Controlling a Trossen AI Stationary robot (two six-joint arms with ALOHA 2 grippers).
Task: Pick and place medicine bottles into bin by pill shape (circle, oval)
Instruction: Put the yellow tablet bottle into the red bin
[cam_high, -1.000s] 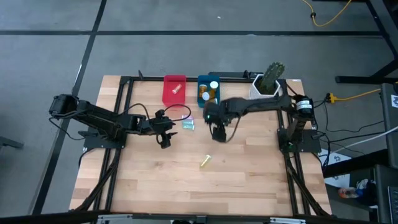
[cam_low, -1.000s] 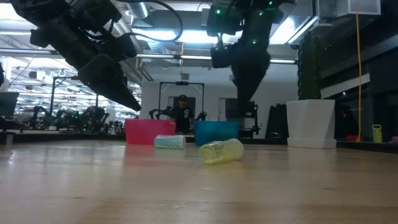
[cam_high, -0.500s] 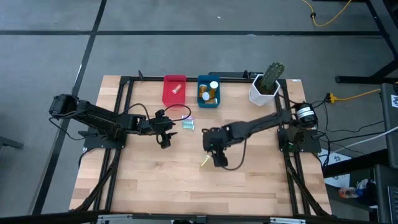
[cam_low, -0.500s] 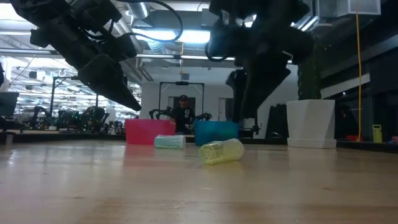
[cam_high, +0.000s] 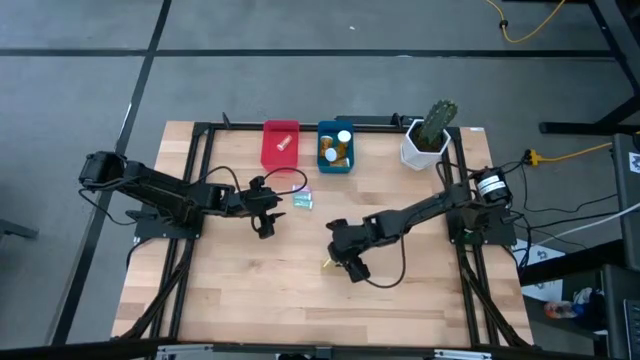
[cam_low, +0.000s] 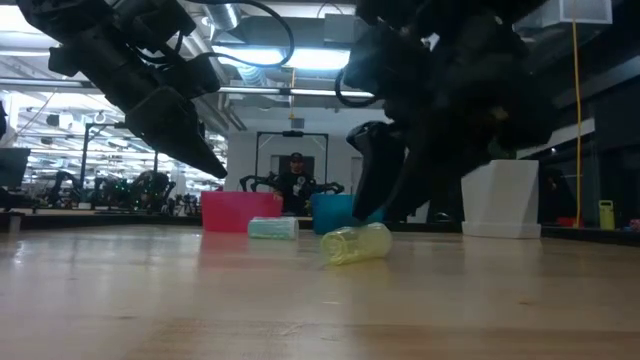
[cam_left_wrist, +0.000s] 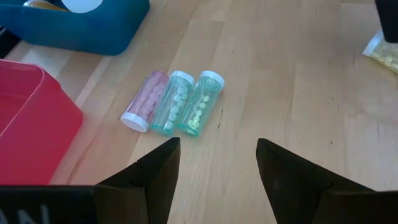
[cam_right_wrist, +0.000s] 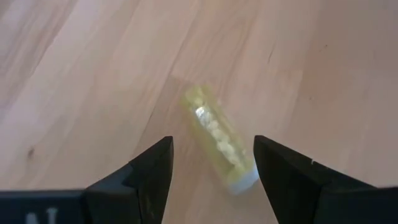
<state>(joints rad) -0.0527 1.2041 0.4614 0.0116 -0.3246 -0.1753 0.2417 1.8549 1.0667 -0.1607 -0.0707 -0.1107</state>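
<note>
A small yellow-tinted bottle (cam_high: 328, 262) lies on its side on the table; it also shows in the low view (cam_low: 356, 243) and in the right wrist view (cam_right_wrist: 219, 137). My right gripper (cam_high: 354, 268) hangs open just above it, touching nothing. Three small bottles, one pink and two teal (cam_left_wrist: 174, 111), lie side by side on the table near the bins, also seen from above (cam_high: 303, 201). My left gripper (cam_high: 265, 226) is open and empty beside them. Orange bottles (cam_high: 337, 148) lie in the blue bin.
A red bin (cam_high: 280, 145) holding one bottle and a blue bin (cam_high: 323, 160) stand at the table's far edge. A white pot with a cactus (cam_high: 428, 140) stands at the far right. A person (cam_low: 294, 180) shows in the room beyond.
My right gripper has come from the blue bin toward the table's near edge and down, and now hangs over the yellow bottle. The bottles have not moved.
</note>
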